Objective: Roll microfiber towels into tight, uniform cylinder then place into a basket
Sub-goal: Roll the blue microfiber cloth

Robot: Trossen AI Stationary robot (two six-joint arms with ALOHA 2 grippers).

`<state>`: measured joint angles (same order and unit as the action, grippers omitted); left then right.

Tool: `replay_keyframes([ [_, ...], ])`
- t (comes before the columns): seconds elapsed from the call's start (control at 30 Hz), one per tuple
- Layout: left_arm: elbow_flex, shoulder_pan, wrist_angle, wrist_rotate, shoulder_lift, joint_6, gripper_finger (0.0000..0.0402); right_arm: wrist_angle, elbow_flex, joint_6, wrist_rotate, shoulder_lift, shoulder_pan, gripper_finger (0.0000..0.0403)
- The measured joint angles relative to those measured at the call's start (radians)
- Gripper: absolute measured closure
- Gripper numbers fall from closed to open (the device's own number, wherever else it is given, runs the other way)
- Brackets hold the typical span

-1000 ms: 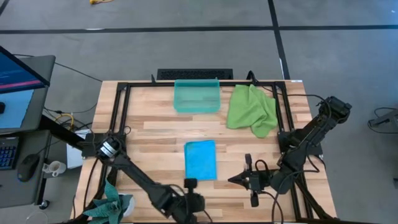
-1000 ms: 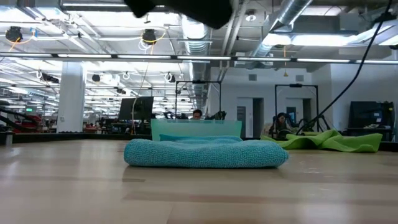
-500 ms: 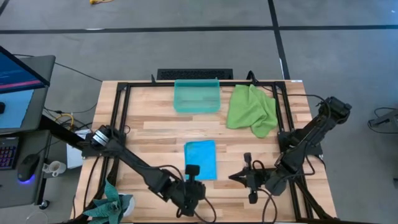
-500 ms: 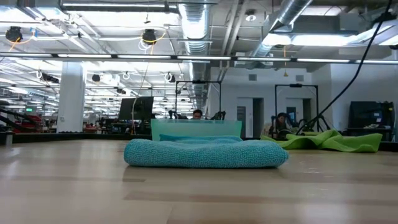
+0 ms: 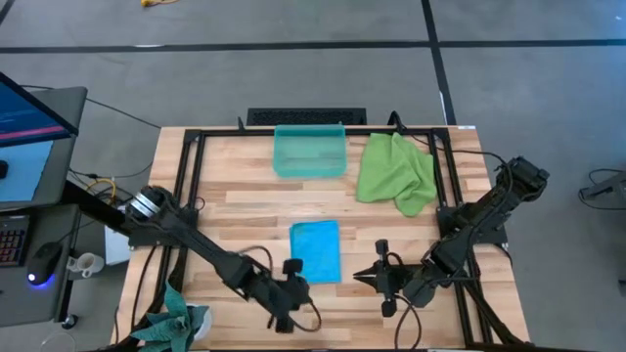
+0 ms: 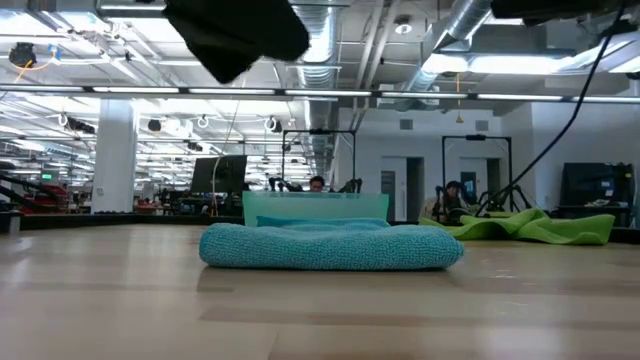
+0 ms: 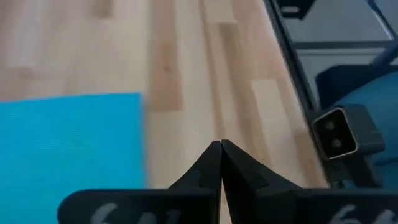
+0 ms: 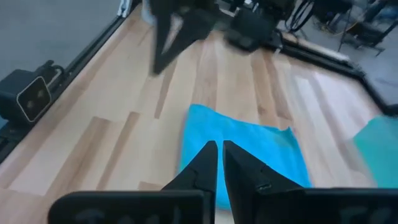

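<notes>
The left gripper (image 5: 290, 266) is seen at the near edge of the table (image 5: 245, 210), just beside the blue towel's near left corner, its fingers pressed together with nothing between them. The blue towel (image 5: 315, 250) is lying flat and folded at mid-table, not yet rolled; no edge is held. The right gripper (image 5: 379, 279) is placed just off the towel's near right corner, pointed toward it, fingers parted only by a narrow gap and clamped on nothing. The basket (image 5: 309, 152) is set at the far side of the table, nothing visible in it, and the green towel (image 5: 396, 173) is crumpled just to its right, untouched. The step in hand is judged to be the approach to the blue towel's near edge, before rolling. For the next move, both grippers would need to be opened, lowered to the near corners, and the edge pinched evenly so the roll is started straight and tight.
</notes>
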<state>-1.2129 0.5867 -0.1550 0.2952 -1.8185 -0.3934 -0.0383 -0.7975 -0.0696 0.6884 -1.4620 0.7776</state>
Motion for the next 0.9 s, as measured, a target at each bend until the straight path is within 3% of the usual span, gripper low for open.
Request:
replay_keyframes([
  [0.27,0.175,0.022,0.042,0.186,0.224,0.034,0.0401,-0.007,0.0,-0.012,-0.101,0.0,-0.025,0.0348],
  [0.47,0.249,0.029,0.179,0.173,0.193,0.015,0.0401,-0.055,0.0,-0.012,-0.145,-0.049,-0.025,0.0308],
  [0.67,0.246,0.029,0.19,0.16,0.122,-0.016,0.0399,-0.109,0.0,-0.012,-0.148,-0.139,-0.041,0.0244],
  [0.9,0.245,0.025,0.214,0.128,0.056,-0.065,0.0349,-0.195,0.001,-0.005,-0.148,-0.229,-0.063,0.0176],
])
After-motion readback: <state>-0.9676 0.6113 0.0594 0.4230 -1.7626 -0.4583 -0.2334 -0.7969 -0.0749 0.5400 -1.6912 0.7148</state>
